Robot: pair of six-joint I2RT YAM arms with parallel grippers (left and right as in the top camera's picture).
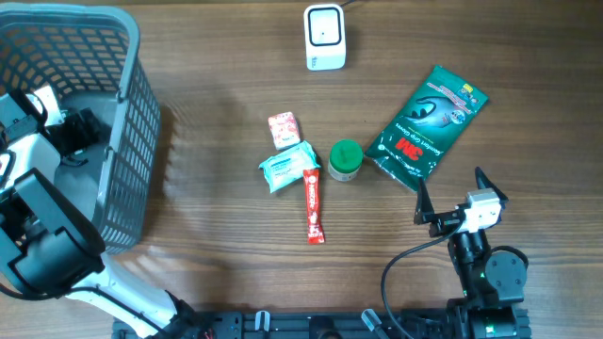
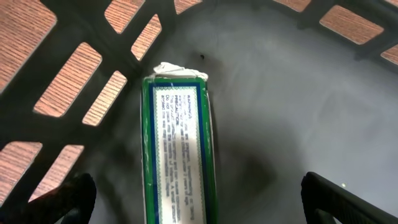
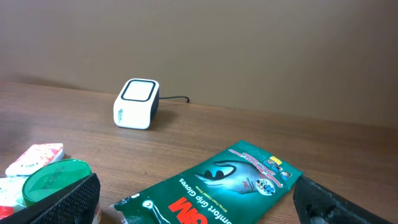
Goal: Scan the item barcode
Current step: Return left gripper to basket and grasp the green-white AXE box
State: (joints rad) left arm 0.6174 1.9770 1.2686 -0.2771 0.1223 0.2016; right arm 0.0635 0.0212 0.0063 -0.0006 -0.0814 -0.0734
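While the left fingers (image 2: 69,200) are standing wide apart inside the grey basket (image 2: 298,93), gripping nothing, a green-bordered box (image 2: 177,155) is lying on its floor between them. The right fingers (image 3: 71,199) are hovering open near the 3M gloves packet (image 3: 217,186), the white scanner (image 3: 137,102) sitting farther back on the tabletop (image 3: 249,134).

1. Glove pack (image 3: 217,186): brand "3M" in big red letters w/ white edge. Next to it "Comfort Grip Gloves" in white. "3M" also legible from overhead.
2. Box (image 2: 177,155), left wrist view: white label w/ green border, several lines of small print. One line looks like "PRECAUTION"; rest too fine to read.
3. Scanner (image 3: 137,103): small blue mark on side, illegible.
4. Red sachet (image 1: 314,205) & pink packet (image 1: 284,129): printed, but too small to read.
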